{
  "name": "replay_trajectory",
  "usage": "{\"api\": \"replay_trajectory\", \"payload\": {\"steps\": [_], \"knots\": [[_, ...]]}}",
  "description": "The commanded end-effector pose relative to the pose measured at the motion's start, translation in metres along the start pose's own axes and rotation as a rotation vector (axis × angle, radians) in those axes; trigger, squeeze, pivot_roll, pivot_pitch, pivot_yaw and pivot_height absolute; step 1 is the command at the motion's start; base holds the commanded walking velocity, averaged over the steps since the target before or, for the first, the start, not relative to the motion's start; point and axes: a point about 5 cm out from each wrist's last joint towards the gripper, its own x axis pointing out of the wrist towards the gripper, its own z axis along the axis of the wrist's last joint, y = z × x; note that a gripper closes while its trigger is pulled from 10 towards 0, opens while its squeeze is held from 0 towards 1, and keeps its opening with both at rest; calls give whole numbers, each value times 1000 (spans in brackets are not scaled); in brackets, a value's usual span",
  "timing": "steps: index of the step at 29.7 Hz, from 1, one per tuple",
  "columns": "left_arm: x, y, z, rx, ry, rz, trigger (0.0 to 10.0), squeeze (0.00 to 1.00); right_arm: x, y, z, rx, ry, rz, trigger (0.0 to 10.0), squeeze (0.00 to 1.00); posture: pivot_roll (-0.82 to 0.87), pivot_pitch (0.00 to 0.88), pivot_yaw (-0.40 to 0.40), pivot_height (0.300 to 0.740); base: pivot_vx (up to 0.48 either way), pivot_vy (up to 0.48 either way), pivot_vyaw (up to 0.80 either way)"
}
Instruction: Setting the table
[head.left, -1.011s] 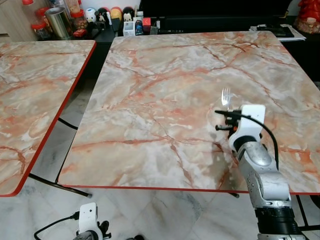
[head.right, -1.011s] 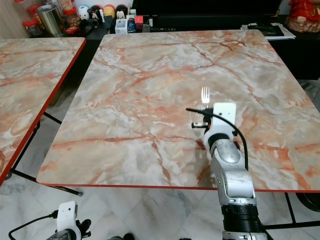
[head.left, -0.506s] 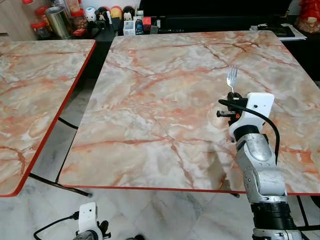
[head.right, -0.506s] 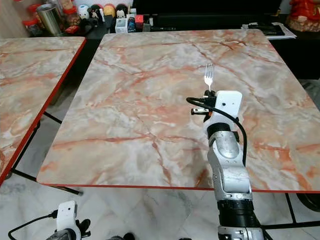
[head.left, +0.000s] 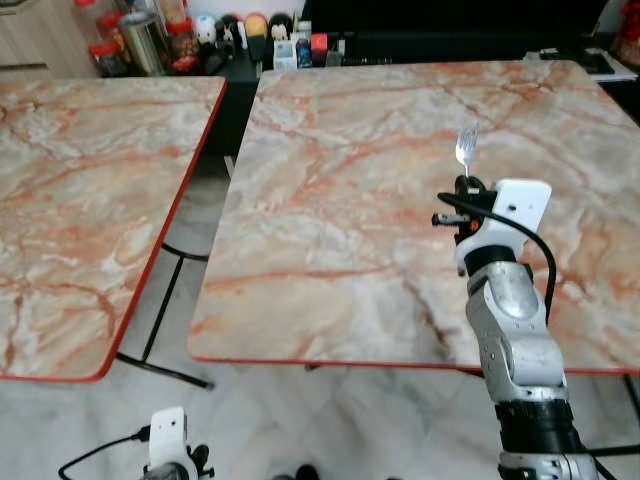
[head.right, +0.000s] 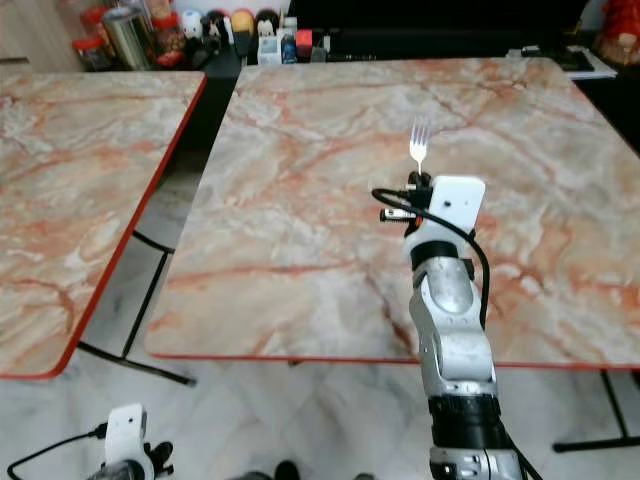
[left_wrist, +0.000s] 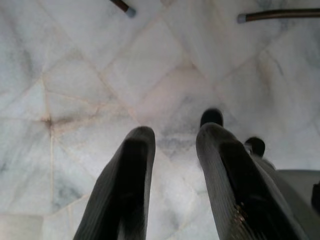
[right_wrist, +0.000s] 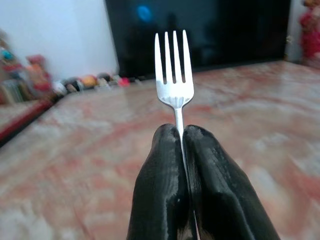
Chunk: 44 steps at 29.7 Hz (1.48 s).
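We saw a silver fork (right_wrist: 174, 65) pinched by its handle between the black fingers (right_wrist: 160, 190) of the right gripper (right_wrist: 181, 134), jaws pressed together on it, tines up at 12 o'clock. In the head views the fork (head.right: 420, 145) stood upright above the marble-pattern table (head.right: 300, 180), held over its near right part by the raised right arm (head.right: 450, 330). A second marble table (head.left: 80, 180) with a red edge sat at 9 o'clock, apart from the first. Jars and small figurines (head.left: 170, 30) lined a dark shelf at 11 o'clock. The left gripper (left_wrist: 175, 145) hung low over the white marble floor (left_wrist: 90, 75), its two fingers (left_wrist: 127, 190) apart, holding nothing.
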Motion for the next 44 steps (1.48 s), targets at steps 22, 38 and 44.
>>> {"api": "replay_trajectory", "payload": {"steps": [22,38,44], "knots": [[-3,11,-7,4,21,33,10000,0,0,13,2,16,-21,32,10000,0,-37,100,52,740,0,480,0],[-2,8,-4,-7,10,36,10000,0,4,15,3,4,-25,42,10000,0,-26,105,40,740,0,480,0],[-2,8,-6,-12,13,40,10000,0,4,15,5,0,-28,40,10000,0,-25,113,39,740,0,480,0]]}}
